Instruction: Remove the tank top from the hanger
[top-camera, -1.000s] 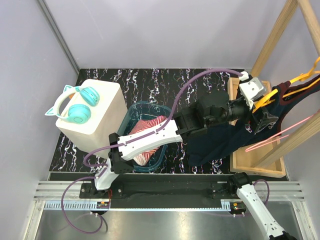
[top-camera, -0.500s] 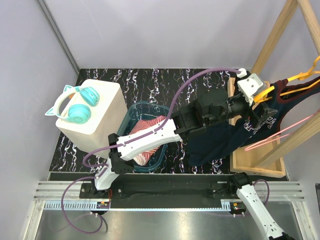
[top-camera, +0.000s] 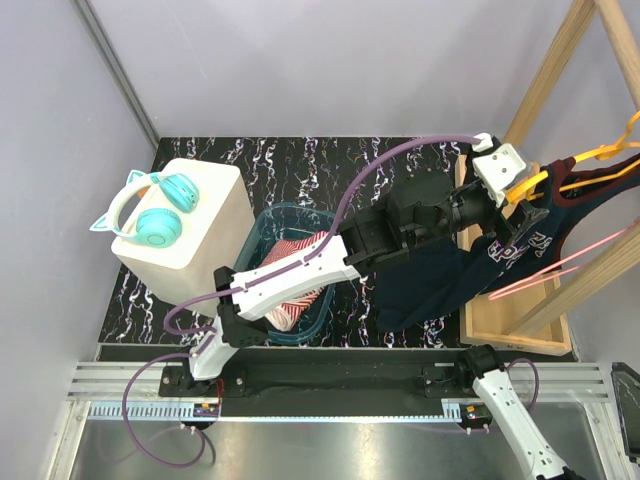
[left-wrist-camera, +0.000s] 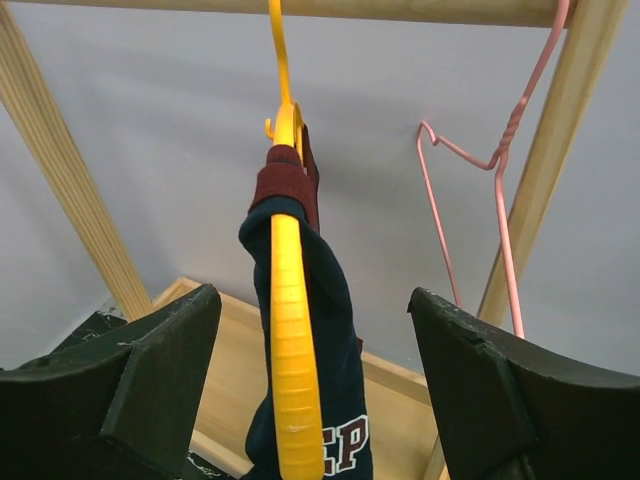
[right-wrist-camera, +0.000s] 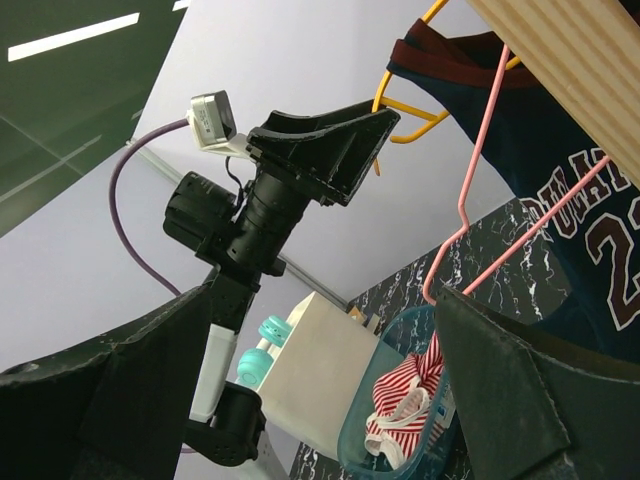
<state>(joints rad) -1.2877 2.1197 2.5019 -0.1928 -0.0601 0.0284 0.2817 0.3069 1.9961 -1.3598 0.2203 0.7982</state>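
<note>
Left fingers (left-wrist-camera: 130, 390) spread apart, a yellow plastic hanger (left-wrist-camera: 285, 340) carrying a navy, maroon-trimmed tank top (left-wrist-camera: 325, 290) between them, seemingly untouched; right fingers (right-wrist-camera: 130, 400) likewise released.

Tank top (left-wrist-camera: 335, 300): navy, maroon trim, white lettering, bunched over the hanger's arm, dead ahead between the spread fingers of my left gripper (left-wrist-camera: 312, 300). Hanger (left-wrist-camera: 285, 340): yellow plastic, edge-on to me, hook rising to the wooden rail (left-wrist-camera: 420, 10) above.

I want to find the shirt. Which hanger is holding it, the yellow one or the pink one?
The thick yellow plastic hanger carries the navy tank top; the thin pink wire hanger hangs bare beside it.
</note>
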